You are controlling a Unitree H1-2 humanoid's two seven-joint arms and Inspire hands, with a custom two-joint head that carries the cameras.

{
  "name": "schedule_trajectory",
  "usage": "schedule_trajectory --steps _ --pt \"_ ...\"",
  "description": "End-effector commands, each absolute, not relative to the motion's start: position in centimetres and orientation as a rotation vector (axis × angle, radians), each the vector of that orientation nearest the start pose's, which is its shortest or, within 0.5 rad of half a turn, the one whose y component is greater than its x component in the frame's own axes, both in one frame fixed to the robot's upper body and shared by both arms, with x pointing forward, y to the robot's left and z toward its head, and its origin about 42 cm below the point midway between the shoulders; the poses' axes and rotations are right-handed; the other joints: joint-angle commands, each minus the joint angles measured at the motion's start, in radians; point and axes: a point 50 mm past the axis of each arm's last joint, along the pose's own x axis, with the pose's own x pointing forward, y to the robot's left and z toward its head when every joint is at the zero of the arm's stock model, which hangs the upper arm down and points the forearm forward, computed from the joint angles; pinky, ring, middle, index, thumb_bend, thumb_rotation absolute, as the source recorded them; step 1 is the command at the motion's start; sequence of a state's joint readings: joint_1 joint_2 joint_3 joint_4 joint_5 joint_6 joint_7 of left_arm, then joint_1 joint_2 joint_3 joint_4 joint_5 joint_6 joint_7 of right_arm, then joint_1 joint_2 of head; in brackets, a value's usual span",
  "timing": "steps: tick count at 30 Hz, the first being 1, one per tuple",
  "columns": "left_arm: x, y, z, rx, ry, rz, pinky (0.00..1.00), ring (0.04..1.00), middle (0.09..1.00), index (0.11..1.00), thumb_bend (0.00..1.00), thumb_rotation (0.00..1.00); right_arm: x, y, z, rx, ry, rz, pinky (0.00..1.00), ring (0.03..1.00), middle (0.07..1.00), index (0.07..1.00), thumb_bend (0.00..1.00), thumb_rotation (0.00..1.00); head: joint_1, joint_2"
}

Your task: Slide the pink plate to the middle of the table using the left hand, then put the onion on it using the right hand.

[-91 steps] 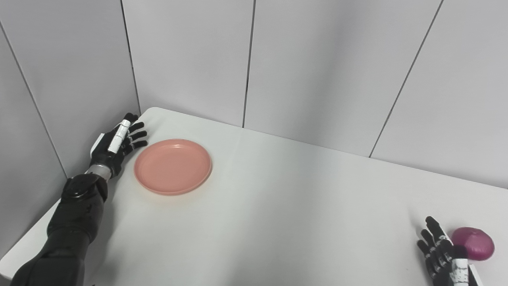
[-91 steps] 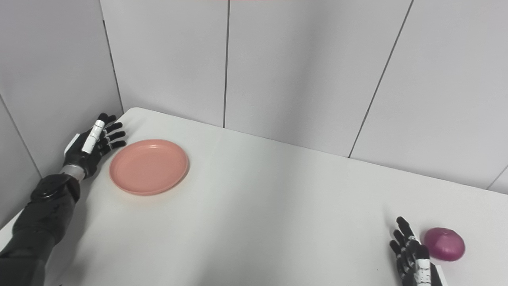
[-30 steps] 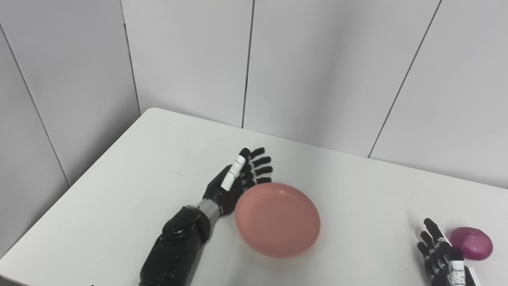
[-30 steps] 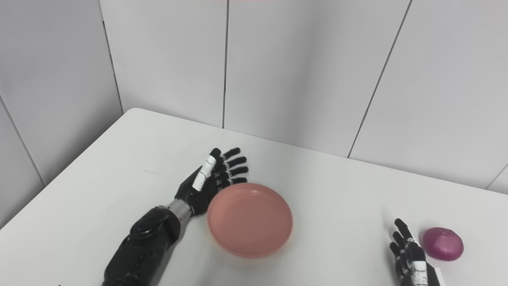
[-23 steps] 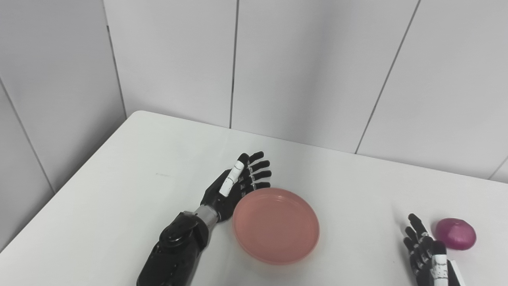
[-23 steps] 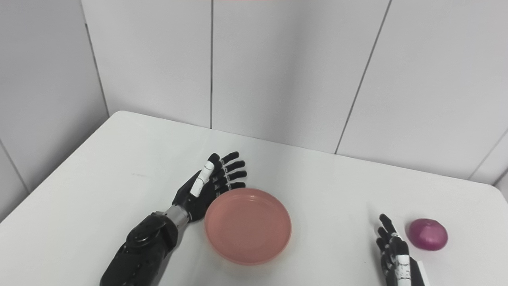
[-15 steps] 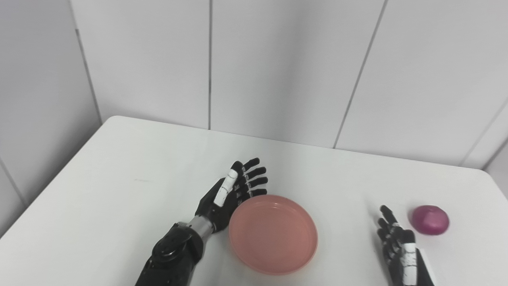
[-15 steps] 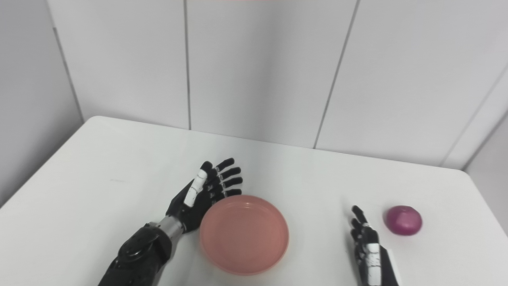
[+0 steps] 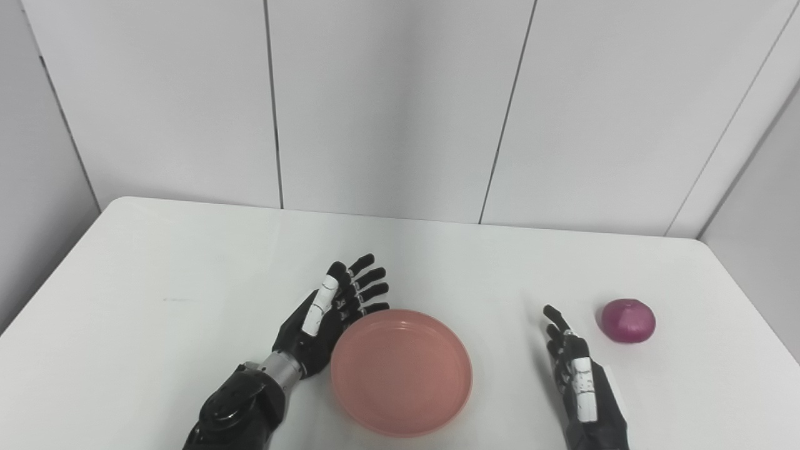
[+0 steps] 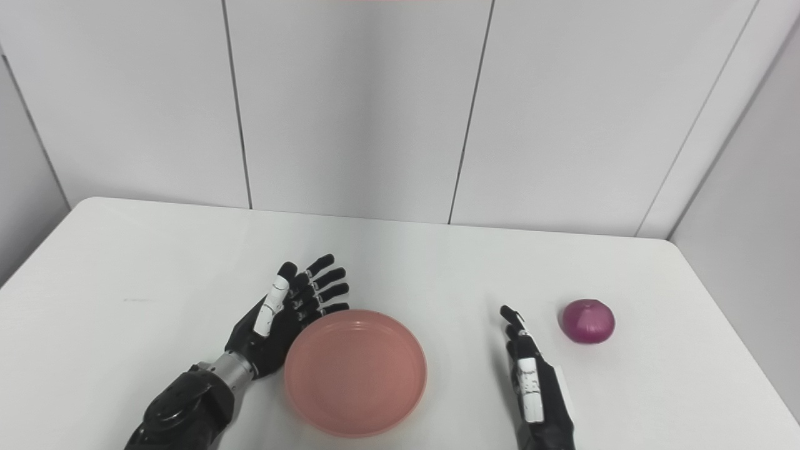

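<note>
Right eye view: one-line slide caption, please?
Left hand open beside the pink plate; right hand open, short of the onion.

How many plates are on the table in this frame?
1. A single pink plate lies near the front middle of the white table, with the left hand at its left rim. Nothing on the table could hide another.
</note>
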State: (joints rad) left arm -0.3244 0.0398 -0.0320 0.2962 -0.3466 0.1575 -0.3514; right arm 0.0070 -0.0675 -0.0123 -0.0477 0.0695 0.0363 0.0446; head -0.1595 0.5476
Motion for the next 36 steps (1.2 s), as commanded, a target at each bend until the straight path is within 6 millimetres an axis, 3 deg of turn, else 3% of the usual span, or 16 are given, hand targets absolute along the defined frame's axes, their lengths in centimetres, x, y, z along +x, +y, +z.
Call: schedule_trajectory --steps 1,10,14,22,27,30,33,36 --pt "37.3 18.0 9.3 -0.288 0.219 -0.455 0.82 0.904 0.924 0.928 0.77 0.85 26.8 -21.0 7.7 0.058 0.133 0.073 1.0 0.999 1.0 0.917 0.9 0.99 -0.014 0.003" --pt "37.3 18.7 9.3 -0.287 0.221 -0.439 0.85 0.915 0.926 0.937 0.76 0.84 26.6 -20.7 7.9 0.022 0.085 0.054 1.0 0.981 0.979 0.915 0.91 0.95 -0.037 0.006" --pt "37.2 18.8 9.1 -0.295 0.227 -0.434 0.87 0.926 0.93 0.942 0.76 0.85 26.2 -20.7 8.2 0.0 0.033 0.044 1.0 0.971 0.96 0.921 0.84 0.89 -0.036 0.006" --pt "37.6 18.9 9.0 -0.286 0.221 -0.42 0.86 0.914 0.922 0.933 0.76 0.87 25.6 -20.9 13.0 -0.057 -0.171 0.026 0.95 0.915 0.887 0.895 0.82 0.77 -0.043 -0.005" --pt "37.7 19.0 8.9 -0.274 0.218 -0.427 0.86 0.917 0.921 0.931 0.75 0.87 25.8 -21.9 16.2 -0.265 -0.268 0.014 0.86 0.873 0.881 0.896 0.81 0.81 -0.047 -0.006" --pt "37.8 19.0 8.9 -0.27 0.217 -0.428 0.86 0.915 0.918 0.931 0.75 0.86 25.8 -22.1 16.7 -0.306 -0.273 0.01 0.88 0.887 0.89 0.896 0.81 0.8 -0.047 -0.006" --pt "37.9 19.0 9.1 -0.209 0.199 -0.431 0.87 0.903 0.904 0.912 0.75 0.86 26.4 -23.5 20.0 -0.547 -0.356 -0.023 0.93 0.902 0.9 0.891 0.82 0.75 -0.052 -0.004" --pt "37.9 19.0 9.1 -0.193 0.198 -0.43 0.87 0.901 0.901 0.905 0.75 0.86 26.5 -23.9 21.0 -0.651 -0.373 -0.059 0.99 0.892 0.89 0.88 0.84 0.76 -0.052 -0.004"
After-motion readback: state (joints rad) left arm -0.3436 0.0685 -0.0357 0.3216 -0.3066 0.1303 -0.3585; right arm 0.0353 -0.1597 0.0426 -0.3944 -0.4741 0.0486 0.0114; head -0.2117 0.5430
